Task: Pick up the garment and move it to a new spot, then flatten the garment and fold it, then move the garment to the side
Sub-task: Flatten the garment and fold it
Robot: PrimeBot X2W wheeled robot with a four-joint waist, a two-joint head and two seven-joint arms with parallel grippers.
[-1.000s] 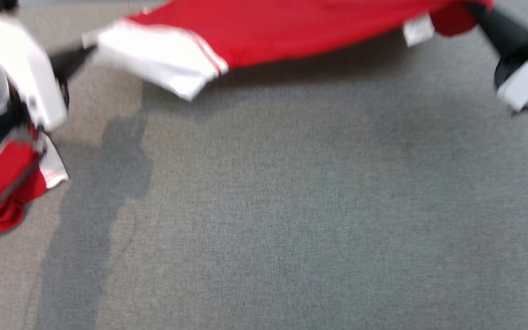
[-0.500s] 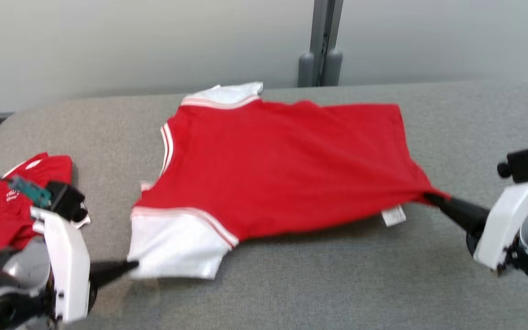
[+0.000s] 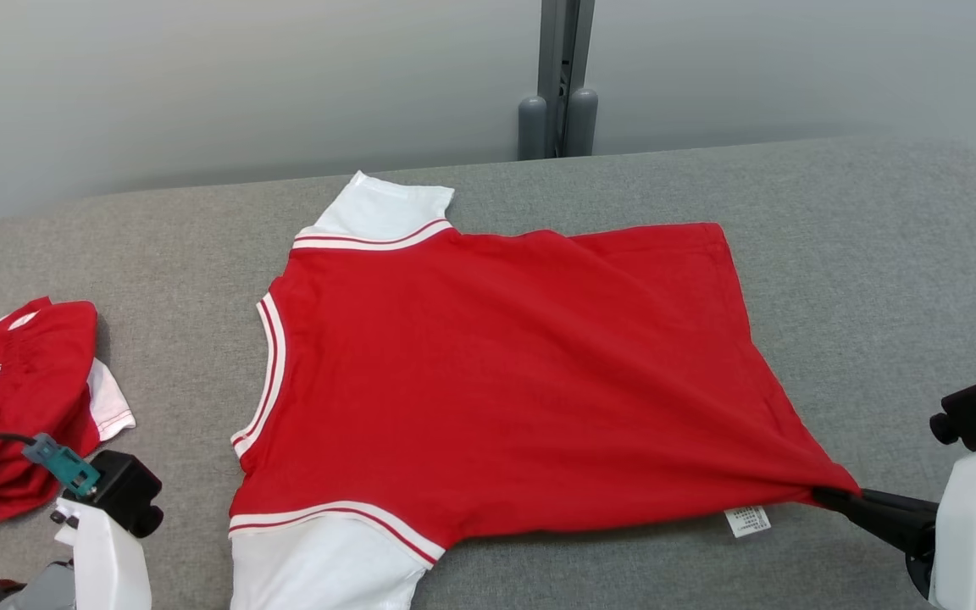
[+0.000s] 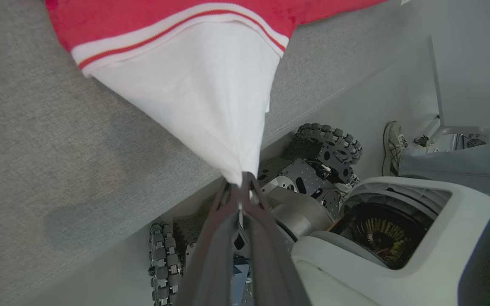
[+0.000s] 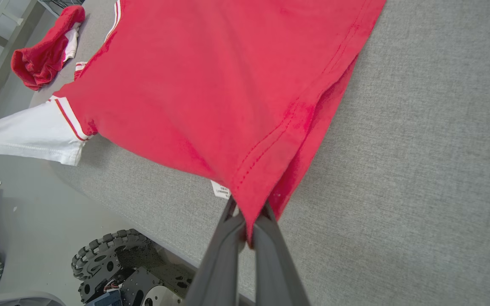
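Spread across the middle of the grey surface (image 3: 844,254): red garment (image 3: 496,356), neckline left, hem right. Pinched at the near white sleeve (image 4: 211,97) tip by the left hand (image 4: 241,185), just past the near edge. Pinched at the near right hem corner by the right hand (image 5: 247,222), cloth drawn taut. Bunched at far left: second red cloth (image 3: 22,407).

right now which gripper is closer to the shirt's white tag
Right. The right gripper pinches the red shirt at the hem corner beside the white tag; the left gripper holds the white sleeve at the opposite end.
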